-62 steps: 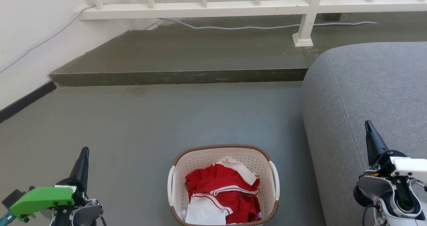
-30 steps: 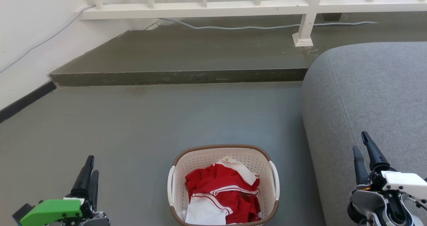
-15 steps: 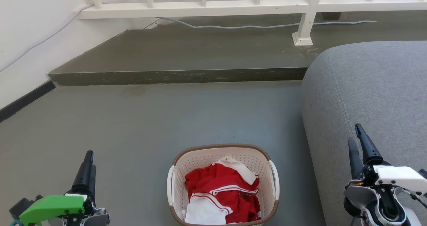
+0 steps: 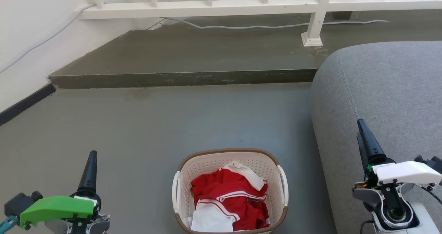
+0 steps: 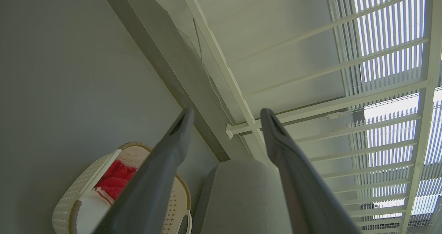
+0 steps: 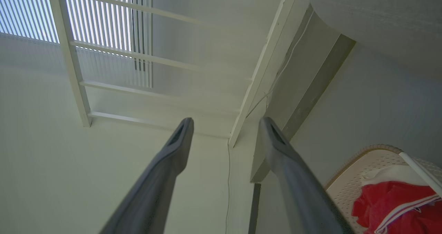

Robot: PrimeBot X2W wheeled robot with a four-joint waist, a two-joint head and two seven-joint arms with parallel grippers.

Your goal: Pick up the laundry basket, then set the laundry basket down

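- While the left gripper (image 4: pixel 92 158) and right gripper (image 4: pixel 361 127) hang with fingers spread, the laundry basket (image 4: pixel 226 150) sits on the floor (image 4: pixel 155 123) between them, untouched.
- Sofa (image 4: pixel 380 89) near its right side; floor runs left and ahead to the step (image 4: pixel 179 78).

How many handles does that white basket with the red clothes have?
2. One white handle runs along the laundry basket's left side, the other handle along its right side. The basket's near end is cut off by the picture's edge, so more could be hidden.
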